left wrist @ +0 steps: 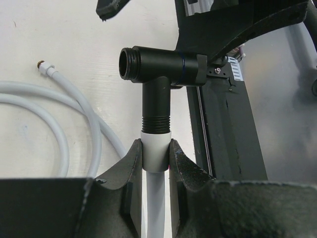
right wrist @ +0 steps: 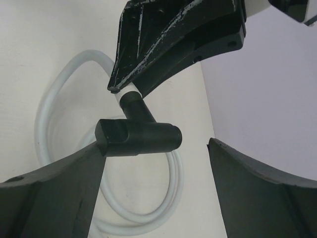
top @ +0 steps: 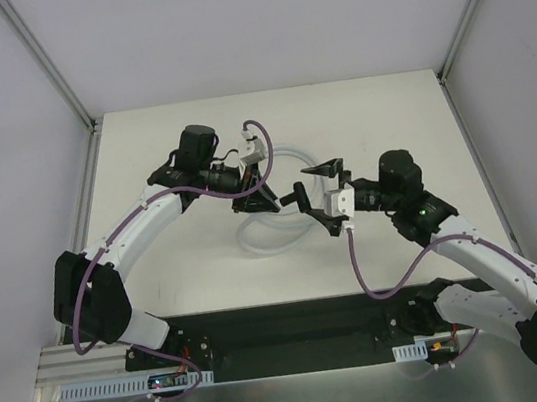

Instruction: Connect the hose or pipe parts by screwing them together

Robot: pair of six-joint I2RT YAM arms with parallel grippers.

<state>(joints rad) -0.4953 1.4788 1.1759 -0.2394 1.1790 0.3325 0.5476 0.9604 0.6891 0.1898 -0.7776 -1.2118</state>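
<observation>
We saw the left gripper (left wrist: pixel 156 153) clamped shut on the white hose (left wrist: pixel 29 89) end, the black T-shaped connector (left wrist: pixel 158 67) at twelve o'clock above its fingertips, the right gripper (right wrist: pixel 154 146) gaping wide astride the connector's crossbar, and slack hose coiled on the table (top: pixel 198 272) at nine o'clock.
</observation>
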